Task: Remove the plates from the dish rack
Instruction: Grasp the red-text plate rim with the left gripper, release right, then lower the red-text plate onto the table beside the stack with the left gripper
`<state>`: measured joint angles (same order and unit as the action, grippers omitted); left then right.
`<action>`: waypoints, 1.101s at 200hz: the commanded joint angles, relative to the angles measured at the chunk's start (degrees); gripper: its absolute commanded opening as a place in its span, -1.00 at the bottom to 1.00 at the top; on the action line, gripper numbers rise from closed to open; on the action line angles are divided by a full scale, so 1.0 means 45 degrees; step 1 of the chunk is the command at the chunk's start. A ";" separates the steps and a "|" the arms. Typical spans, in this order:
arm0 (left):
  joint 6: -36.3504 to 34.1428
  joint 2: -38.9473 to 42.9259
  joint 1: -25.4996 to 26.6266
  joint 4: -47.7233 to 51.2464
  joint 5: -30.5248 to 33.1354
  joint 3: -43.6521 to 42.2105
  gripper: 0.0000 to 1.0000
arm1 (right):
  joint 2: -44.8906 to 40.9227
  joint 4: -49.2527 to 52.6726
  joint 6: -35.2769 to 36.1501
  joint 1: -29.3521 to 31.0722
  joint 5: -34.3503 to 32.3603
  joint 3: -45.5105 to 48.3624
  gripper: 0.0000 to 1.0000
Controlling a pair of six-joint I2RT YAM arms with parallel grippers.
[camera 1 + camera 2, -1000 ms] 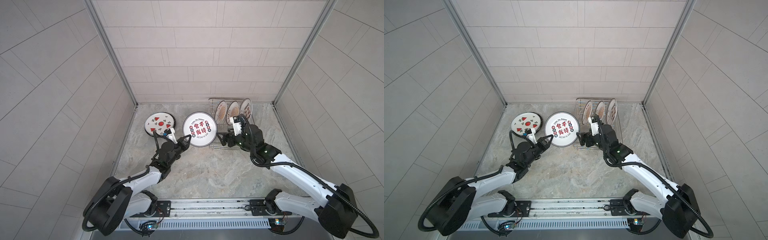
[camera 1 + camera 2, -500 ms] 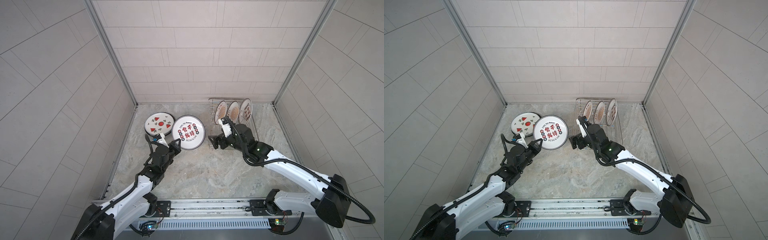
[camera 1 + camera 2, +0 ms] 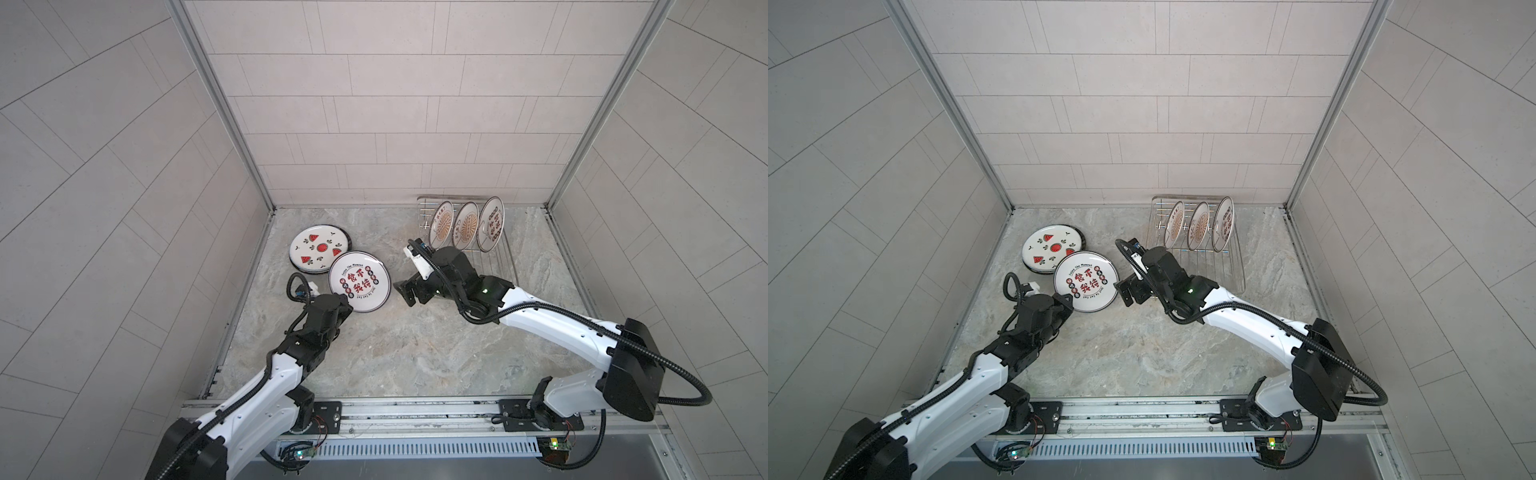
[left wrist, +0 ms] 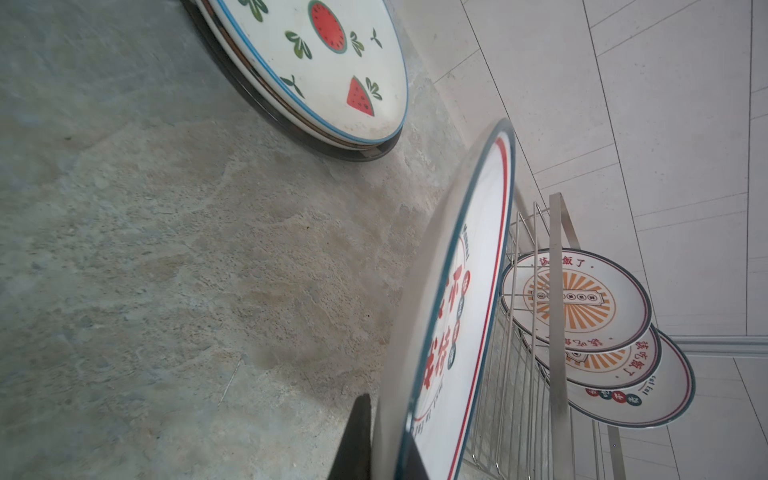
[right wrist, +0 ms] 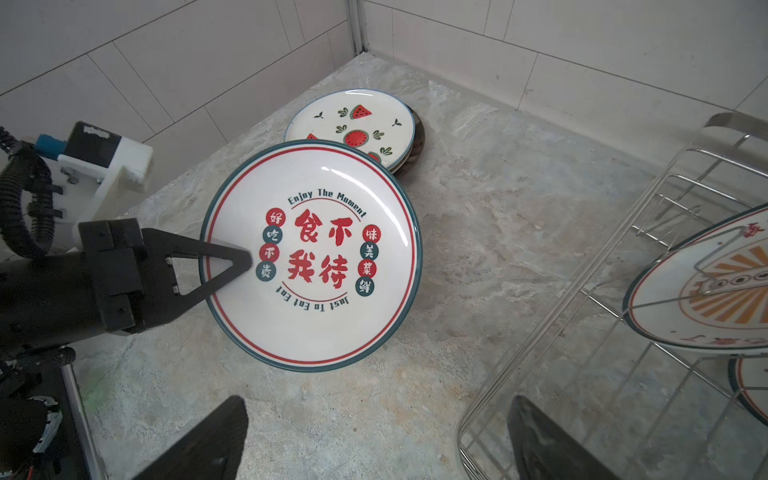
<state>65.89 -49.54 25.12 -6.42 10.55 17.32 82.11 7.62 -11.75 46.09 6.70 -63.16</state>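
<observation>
Since 1 second ago your red-character plate (image 3: 360, 281) has travelled left, away from the dish rack (image 3: 505, 257), and its edge now overlaps the watermelon plate (image 3: 318, 248), which lies flat on a dark-rimmed plate (image 5: 417, 141). Your left gripper (image 3: 347, 301) stays pinched on the glossy round rim. Your right gripper (image 3: 406, 293) has let go, jaws spread wide, empty. 3 glazed plates (image 3: 466, 224) stand upright in the shiny wire rack. The counter (image 3: 415, 353) is mottled grey stone, the walls (image 3: 395, 124) matte tile.

Grey marbled tabletop (image 3: 395, 353) between pale tiled walls (image 3: 395, 124)
</observation>
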 commanded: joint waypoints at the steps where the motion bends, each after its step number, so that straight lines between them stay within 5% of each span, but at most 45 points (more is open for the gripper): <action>1: 0.0619 -0.0557 -0.0094 -0.1284 0.0048 0.0031 -1.00 | 0.0327 0.0435 0.0214 -0.0007 -0.0260 -0.0516 0.99; 76: 0.1375 -0.4690 -0.0094 -0.3844 -0.0735 0.1142 -1.00 | 0.0875 0.0963 0.0247 -0.0026 -0.1016 -0.0741 0.99; 220: 0.2408 -0.9960 -0.0209 -0.6314 -0.1944 0.2901 -0.94 | 0.0752 0.0749 0.0208 -0.0534 -0.1230 -0.0248 0.99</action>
<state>75.26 -91.26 24.75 -30.92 2.46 28.75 85.69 10.94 -11.33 44.07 2.17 -65.12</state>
